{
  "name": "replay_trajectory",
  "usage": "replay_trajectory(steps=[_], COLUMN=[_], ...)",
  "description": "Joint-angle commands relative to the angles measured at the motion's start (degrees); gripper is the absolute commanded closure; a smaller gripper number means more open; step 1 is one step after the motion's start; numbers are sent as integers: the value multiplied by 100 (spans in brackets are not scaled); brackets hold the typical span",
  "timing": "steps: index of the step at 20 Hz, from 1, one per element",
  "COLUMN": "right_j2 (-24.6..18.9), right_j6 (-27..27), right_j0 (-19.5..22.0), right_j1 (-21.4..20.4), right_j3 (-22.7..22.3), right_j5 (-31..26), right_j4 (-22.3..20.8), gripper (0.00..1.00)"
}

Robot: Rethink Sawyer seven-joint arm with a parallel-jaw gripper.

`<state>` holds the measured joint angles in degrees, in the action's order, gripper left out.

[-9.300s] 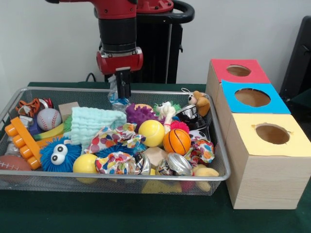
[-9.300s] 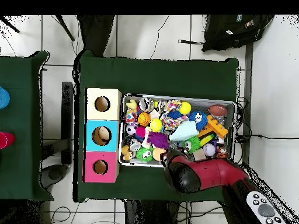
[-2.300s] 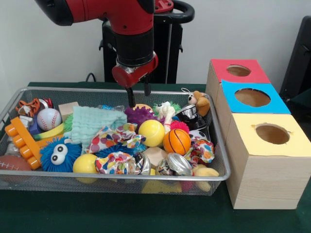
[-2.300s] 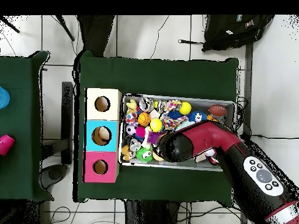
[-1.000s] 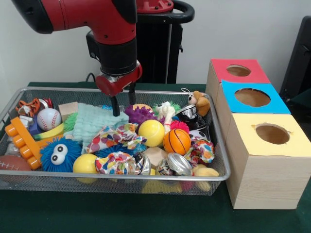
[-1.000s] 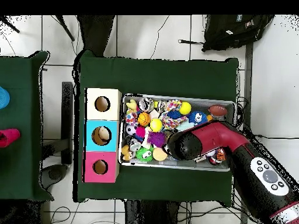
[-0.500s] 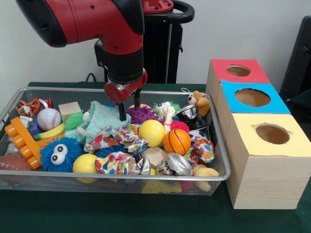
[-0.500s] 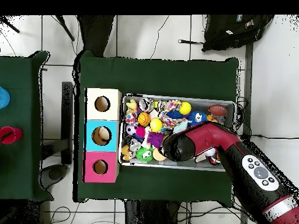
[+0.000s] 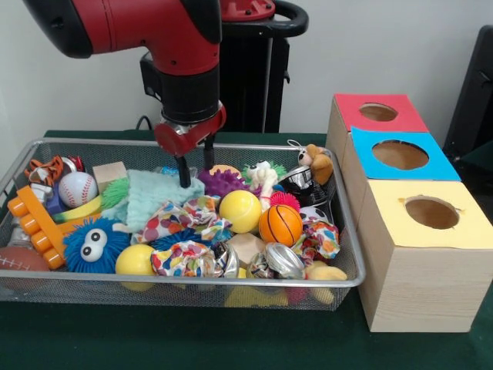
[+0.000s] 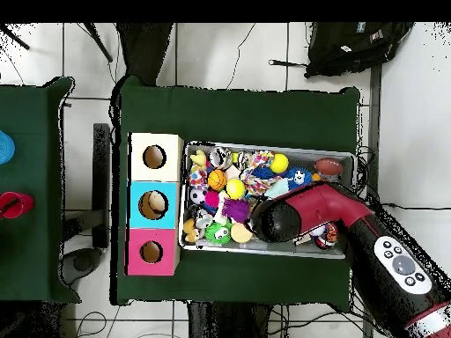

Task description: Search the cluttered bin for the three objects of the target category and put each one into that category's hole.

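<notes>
Green-covered table point(image 10: 238, 110) in the middle, tiled floor around it. On top, wire bin point(image 10: 342, 157) packed with toys: orange basketball point(image 10: 217, 180) and yellow ball point(image 10: 235, 188) near the boxes' side, purple spiky ball point(image 10: 236, 209) just below those, brown football point(image 10: 329, 165) at the far right corner, yellow ball point(image 10: 280, 163) along the upper edge. Left of the bin, touching it, wooden box with three panels in a column: yellow hole point(image 10: 155, 157) at top, blue hole point(image 10: 154, 205) in the middle, red hole point(image 10: 151, 253) at bottom. Red and black arm point(image 10: 352, 238) reaching in from lower right, covering the bin's lower right part. Black bag point(image 10: 357, 44) on the floor at upper right.
</notes>
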<state>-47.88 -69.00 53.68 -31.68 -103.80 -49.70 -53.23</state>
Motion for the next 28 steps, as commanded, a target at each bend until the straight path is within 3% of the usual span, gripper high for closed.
replay_trajectory(steps=[1, 6, 10, 28], right_j2=[-49, -53, 19, 289], right_j6=[1484, 1501, 1501, 2209], right_j0=[139, 37, -150, -712], right_j1=[-374, -548, -410, 1127], right_j3=[18, 113, 394, 2613], right_j5=[-496, -713, -831, -1186], right_j4=[193, 359, 376, -50], gripper=[0, 0, 0, 0])
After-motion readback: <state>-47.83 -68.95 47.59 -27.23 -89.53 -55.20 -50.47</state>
